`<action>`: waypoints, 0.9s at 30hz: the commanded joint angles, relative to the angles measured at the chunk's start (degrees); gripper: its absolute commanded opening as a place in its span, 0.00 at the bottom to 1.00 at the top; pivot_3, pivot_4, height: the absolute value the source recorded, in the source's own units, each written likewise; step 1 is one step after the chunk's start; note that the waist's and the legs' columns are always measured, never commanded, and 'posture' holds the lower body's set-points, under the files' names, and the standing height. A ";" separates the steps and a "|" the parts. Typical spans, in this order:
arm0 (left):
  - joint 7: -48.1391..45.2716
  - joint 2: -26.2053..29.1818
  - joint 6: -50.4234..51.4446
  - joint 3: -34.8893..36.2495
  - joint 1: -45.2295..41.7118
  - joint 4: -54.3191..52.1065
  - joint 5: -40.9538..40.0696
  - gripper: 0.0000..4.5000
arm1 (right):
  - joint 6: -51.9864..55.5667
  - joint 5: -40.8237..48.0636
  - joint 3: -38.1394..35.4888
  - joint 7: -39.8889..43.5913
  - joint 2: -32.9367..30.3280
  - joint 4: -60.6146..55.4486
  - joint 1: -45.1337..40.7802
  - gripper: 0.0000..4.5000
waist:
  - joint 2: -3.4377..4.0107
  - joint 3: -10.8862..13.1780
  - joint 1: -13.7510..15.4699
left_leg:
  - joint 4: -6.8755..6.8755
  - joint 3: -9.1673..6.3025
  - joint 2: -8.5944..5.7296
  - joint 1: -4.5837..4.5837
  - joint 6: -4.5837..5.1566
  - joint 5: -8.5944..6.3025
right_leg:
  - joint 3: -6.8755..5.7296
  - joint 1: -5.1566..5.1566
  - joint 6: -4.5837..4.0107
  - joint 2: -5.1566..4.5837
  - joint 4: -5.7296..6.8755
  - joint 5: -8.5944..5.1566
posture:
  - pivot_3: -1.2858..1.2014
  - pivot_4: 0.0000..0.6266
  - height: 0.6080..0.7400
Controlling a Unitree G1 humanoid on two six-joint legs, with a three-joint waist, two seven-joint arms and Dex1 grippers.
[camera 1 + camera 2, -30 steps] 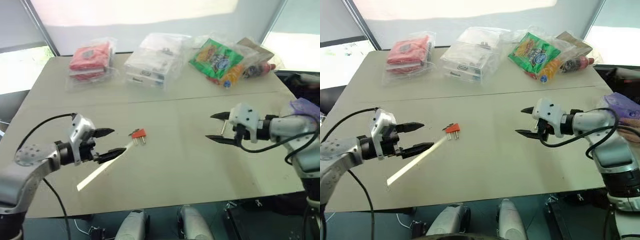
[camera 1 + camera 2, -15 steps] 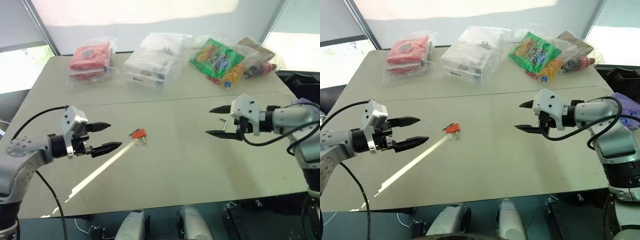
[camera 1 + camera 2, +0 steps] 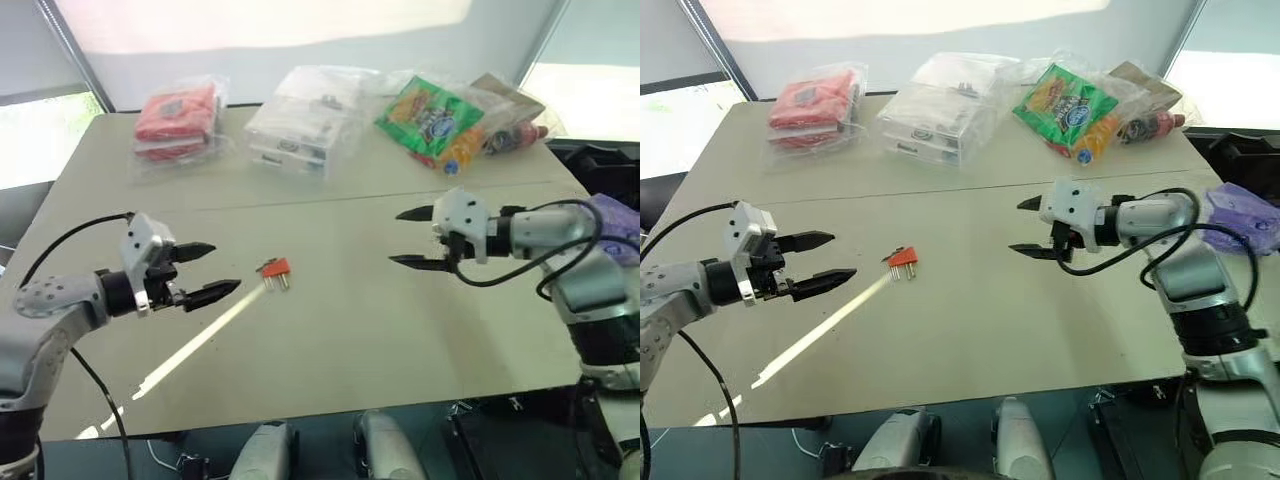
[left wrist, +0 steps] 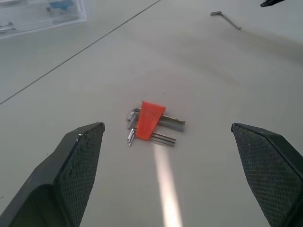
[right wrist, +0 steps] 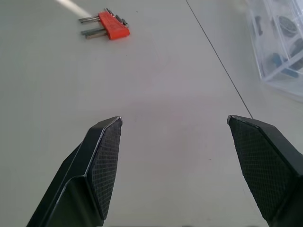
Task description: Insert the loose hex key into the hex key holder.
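The hex key holder (image 3: 275, 270), a small red-orange block with thin metal keys sticking out, lies flat on the table left of centre. My left gripper (image 3: 220, 268) hovers just left of it, open and empty, pointing at it. The loose hex key (image 4: 225, 18), a thin dark L-shaped rod, lies on the table further right, near my right gripper's fingertip (image 4: 272, 2). My right gripper (image 3: 396, 237) hangs open and empty above the table right of centre, pointing left toward the holder (image 5: 112, 26).
Along the far edge lie a red packet in clear plastic (image 3: 180, 115), a clear plastic box (image 3: 300, 125), a green snack bag (image 3: 432, 115) and a bottle (image 3: 510, 135). A purple item (image 3: 615, 215) sits at the right edge. A sunlit stripe crosses the table.
My right gripper has moved left toward the table's middle, still open. The left gripper has turned a little and hardly shifted. The holder has not moved.
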 commanded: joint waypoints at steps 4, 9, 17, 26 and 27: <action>4.91 -2.20 -0.59 4.35 3.93 -4.63 0.19 1.00 | -10.73 -9.76 8.29 -5.72 9.97 12.04 -6.31 0.82 | 0.00 0.00 -0.61 | -0.02 0.06 -0.01 -0.05 -0.19 0.10 | 0.01 -0.16 0.00 0.00 0.12 0.00 | 0.52 0.24 1.00; 7.20 -3.05 -0.30 5.94 8.13 -8.25 0.27 1.00 | -21.83 -19.07 14.33 -13.20 17.68 27.96 -12.25 0.82 | 0.00 0.00 -0.53 | -0.03 0.13 -0.03 -0.09 -0.33 0.18 | 0.03 -0.31 0.00 0.00 0.27 0.00 | 0.52 0.24 1.00; 10.30 -4.41 0.75 9.22 13.41 -12.89 -0.95 1.00 | -27.58 -20.45 15.80 -13.48 25.58 37.18 -15.52 0.82 | 0.00 0.00 -0.75 | -0.04 0.11 -0.03 -0.06 -0.37 0.21 | 0.03 -0.30 0.00 0.09 0.31 0.00 | 0.52 0.24 1.00; 11.86 -5.03 1.36 10.61 15.86 -15.12 -1.80 1.00 | -26.49 -19.72 15.34 -11.23 30.09 37.09 -15.05 0.82 | 0.00 0.00 -0.77 | -0.06 0.10 -0.02 -0.05 -0.37 0.21 | 0.03 -0.31 -0.01 0.12 0.33 0.00 | 0.52 0.24 1.00; 11.95 -5.02 1.34 10.58 15.91 -15.14 -1.85 1.00 | -26.35 -19.73 15.18 -11.39 30.62 37.47 -15.19 0.82 | 0.00 0.00 -0.76 | -0.06 0.10 -0.03 -0.05 -0.37 0.21 | 0.03 -0.31 -0.01 0.12 0.33 0.00 | 0.52 0.24 1.00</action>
